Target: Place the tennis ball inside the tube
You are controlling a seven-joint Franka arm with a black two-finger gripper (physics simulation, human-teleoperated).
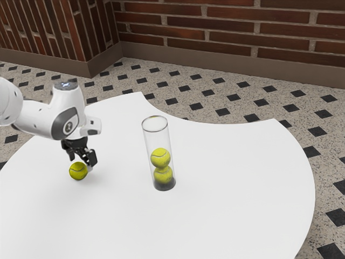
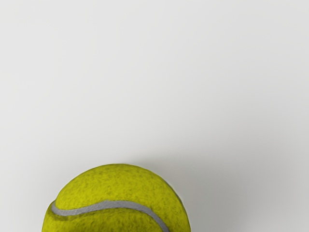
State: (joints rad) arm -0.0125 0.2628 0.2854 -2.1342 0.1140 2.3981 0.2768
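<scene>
Nearest the wrist camera is the loose tennis ball [image 2: 116, 200], on the bench [image 1: 226, 216] just under the spread jaws, off-centre toward the exterior view's left; whether they touch it, I can't tell. The tube [image 1: 148, 141] stands well apart with two balls [image 1: 161, 164] inside. Grasping, carrying and dropping this one in remain, I'd judge.

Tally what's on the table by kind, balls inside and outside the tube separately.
Clear tube: 1
Tennis balls inside the tube: 2
Loose tennis ball: 1
Total: 4
</scene>
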